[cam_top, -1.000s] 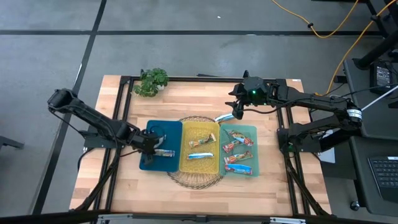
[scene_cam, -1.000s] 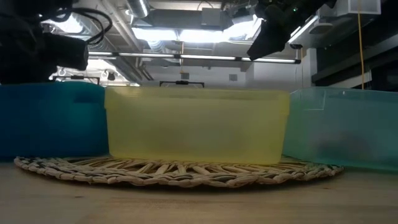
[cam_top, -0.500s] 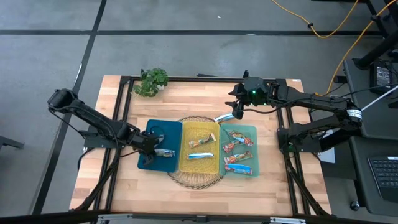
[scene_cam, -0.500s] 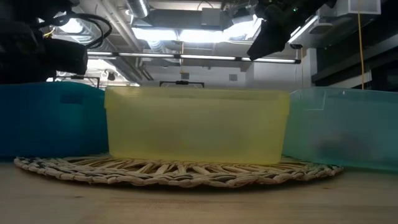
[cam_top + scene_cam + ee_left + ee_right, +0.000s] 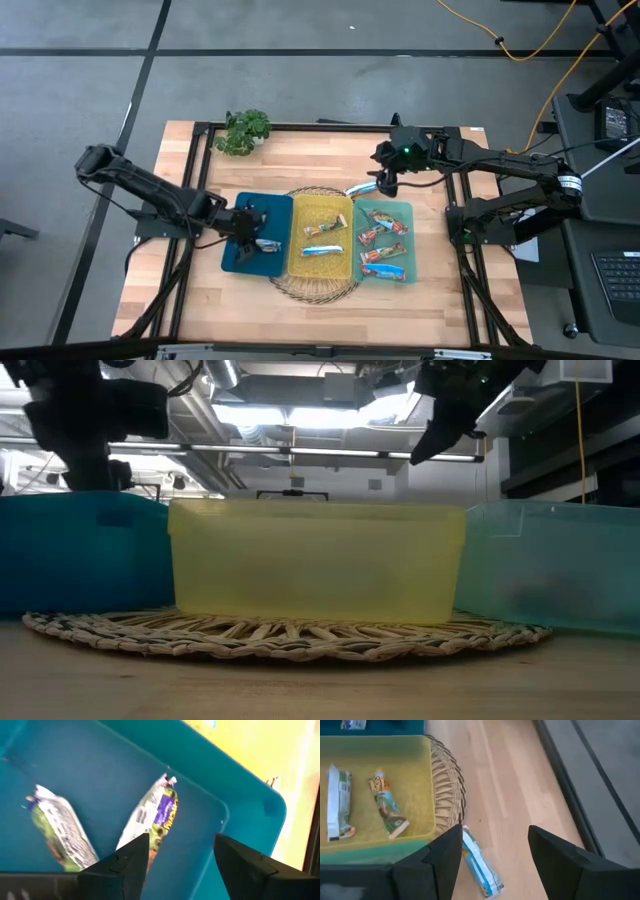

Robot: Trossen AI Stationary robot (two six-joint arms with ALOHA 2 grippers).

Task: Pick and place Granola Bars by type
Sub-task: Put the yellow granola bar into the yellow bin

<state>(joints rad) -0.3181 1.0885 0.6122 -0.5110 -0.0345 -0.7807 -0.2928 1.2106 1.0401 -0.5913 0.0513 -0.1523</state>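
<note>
Left claw [image 5: 175,855] apart over silvery bars [image 5: 155,820]; right claw [image 5: 492,855] apart above blue-white bar [image 5: 479,865].

Two dark, near-black jointed arms of slim tubular links and bulkier rounded joints. Behind the right pincer [image 5: 381,184], a boxy wrist block with a small green light; farther back, a pale band around the link. Behind the left pincer [image 5: 256,232], thin black cable loops. Matte black, wedge-shaped fingers [image 5: 131,865] with flat faces.
</note>
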